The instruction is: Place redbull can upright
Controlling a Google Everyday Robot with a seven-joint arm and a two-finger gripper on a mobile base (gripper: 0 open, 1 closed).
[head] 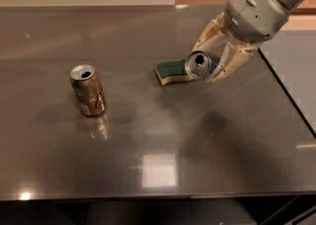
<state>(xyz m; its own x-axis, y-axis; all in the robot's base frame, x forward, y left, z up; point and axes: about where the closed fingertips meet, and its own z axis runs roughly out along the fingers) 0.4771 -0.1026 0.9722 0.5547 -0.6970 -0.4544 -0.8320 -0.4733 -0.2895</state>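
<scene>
Up around 2 o'clock over the table [148,179], my gripper [208,66] hangs off the grey arm [256,12], jaws clamped on the redbull can [198,64]. So the can's in my grip, off the surface, lying more or less sideways with its silver top end and drinking hole pointed at the camera, not upright yet. Right at the can's 9 o'clock a green-and-yellow sponge [170,71] sits flat on the shiny dark top; the can overlaps its right edge in this view. Well apart, further out toward 9 o'clock, a brown-gold can [88,91] stands upright with its top opened. My shadow lands on the table at 6 o'clock from me.
</scene>
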